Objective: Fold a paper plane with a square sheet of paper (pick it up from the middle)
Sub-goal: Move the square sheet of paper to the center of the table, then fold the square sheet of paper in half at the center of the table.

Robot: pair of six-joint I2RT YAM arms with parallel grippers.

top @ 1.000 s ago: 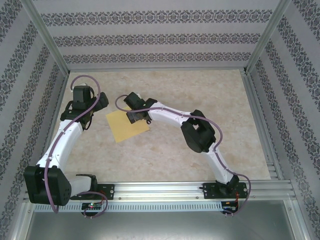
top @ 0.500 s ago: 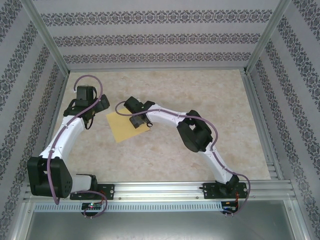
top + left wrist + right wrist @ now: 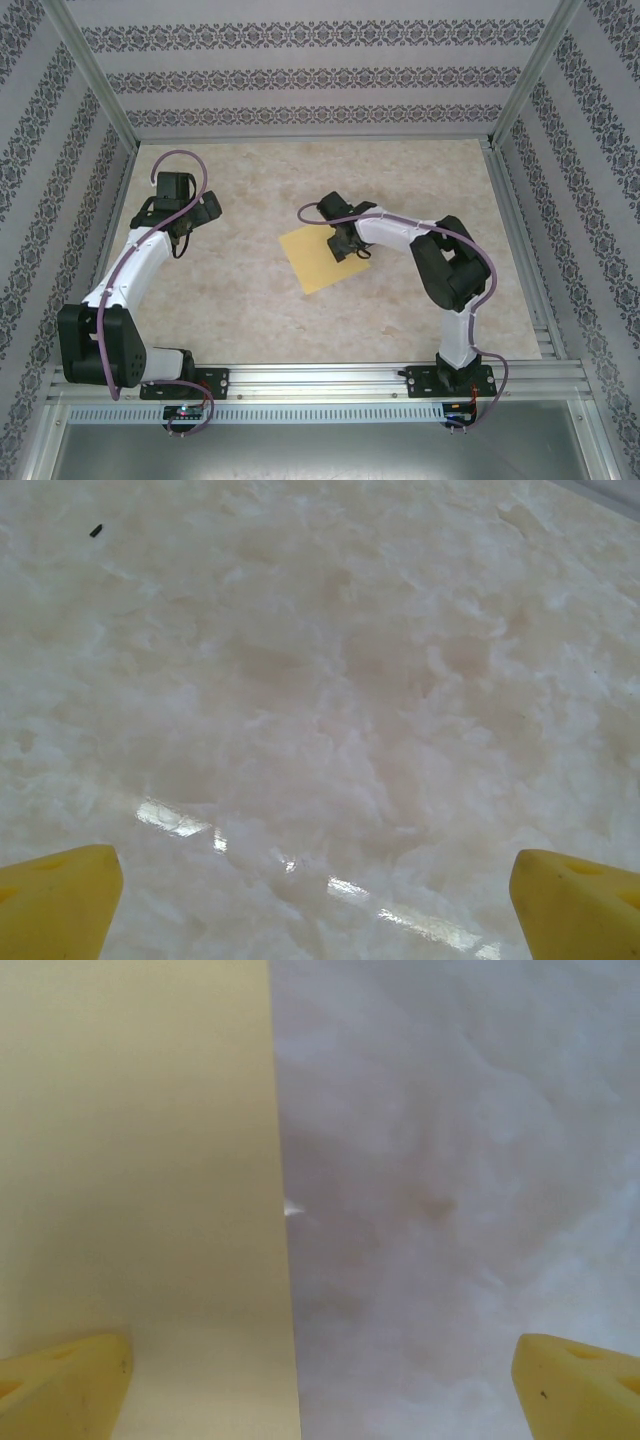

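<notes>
Pale marbled table, square sheet of paper lying flat near its middle

The table lies bare between the left gripper and the square sheet of paper, and across its far half. The right gripper hangs over the sheet's right corner, the right arm's elbow standing just beside. Patterned walls close three sides.

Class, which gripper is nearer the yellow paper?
Right. The right gripper hovers open across the right edge of the paper. The left gripper is well off to the paper's left, above the table.
</notes>
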